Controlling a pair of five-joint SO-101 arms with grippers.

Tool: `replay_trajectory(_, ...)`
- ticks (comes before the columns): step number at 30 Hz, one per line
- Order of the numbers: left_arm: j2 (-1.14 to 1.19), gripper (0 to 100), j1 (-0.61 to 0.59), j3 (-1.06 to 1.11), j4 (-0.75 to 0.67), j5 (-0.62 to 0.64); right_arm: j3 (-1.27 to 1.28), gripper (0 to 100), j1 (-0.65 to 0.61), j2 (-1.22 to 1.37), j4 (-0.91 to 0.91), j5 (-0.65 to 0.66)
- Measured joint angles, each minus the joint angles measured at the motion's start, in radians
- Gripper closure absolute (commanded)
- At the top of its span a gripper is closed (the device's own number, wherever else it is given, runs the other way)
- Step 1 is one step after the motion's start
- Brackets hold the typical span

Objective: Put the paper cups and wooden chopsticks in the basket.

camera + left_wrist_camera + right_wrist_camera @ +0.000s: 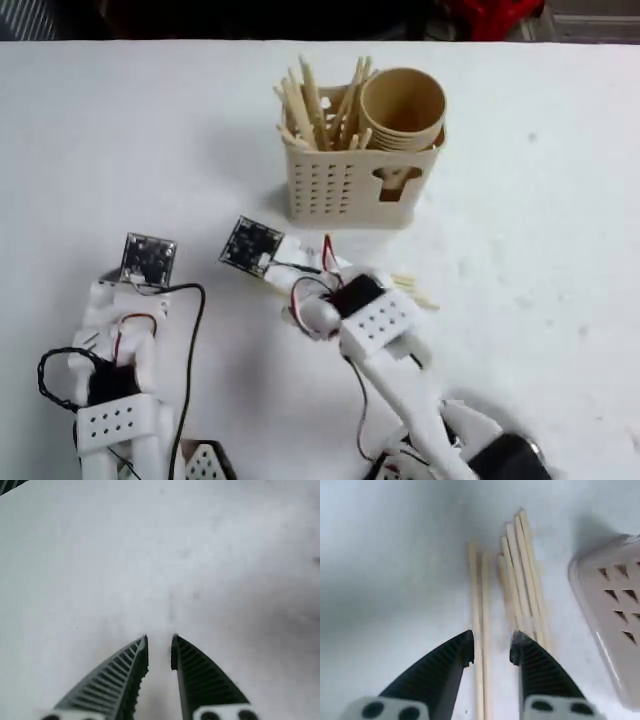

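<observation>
White desk (560, 150): far edge runs along the top of the high view, with wide bare room either side of the basket (350, 185), which stands mid-desk toward that edge. It's cream with perforated walls, with stacked tan paper cups (403, 105) in its right part and pale chopsticks (315, 105) leaning in its left. More loose chopsticks (520, 575) lie flat near its front wall. The right fingers (445, 665) are spread, straddling two of them, not clamped. The left fingers (120, 675) are slightly apart over bare desk, holding nothing.

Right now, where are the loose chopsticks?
Right wrist view: loose chopsticks lie on the table beside the basket, under the right gripper, two between its parted jaws.
</observation>
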Motion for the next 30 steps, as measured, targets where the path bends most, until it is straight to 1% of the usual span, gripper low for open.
replay_trajectory(7, 0.000, 91, 0.000, 0.000, 0.000, 0.000, -0.087, 86.5, 0.002, 0.247, -0.021, 0.000)
replay_trajectory(17, 0.000, 91, 0.000, 0.000, 0.000, 0.000, -0.193, 86.2, 0.034, 0.416, -0.018, 0.006)
replay_trajectory(19, 0.000, 91, 0.000, 0.000, 0.000, 0.000, -0.233, 86.5, 0.043, 0.450, 0.009, 0.008)
replay_trajectory(21, 0.000, 91, 0.000, 0.000, 0.000, 0.000, -0.276, 89.7, 0.044, 0.479, 0.048, 0.008)
replay_trajectory(23, 0.000, 91, 0.000, 0.000, 0.000, 0.000, -0.292, 97.1, 0.044, 0.489, 0.058, 0.008)
replay_trajectory(24, 0.000, 91, 0.000, 0.000, 0.000, 0.000, -0.298, 98.9, 0.049, 0.494, 0.060, 0.008)
replay_trajectory(26, 0.000, 91, 0.000, 0.000, 0.000, 0.000, -0.308, 97.1, 0.069, 0.493, 0.061, 0.006)
replay_trajectory(30, 0.000, 91, 0.000, 0.000, 0.000, 0.000, -0.304, 98.1, 0.095, 0.445, 0.091, -0.014)
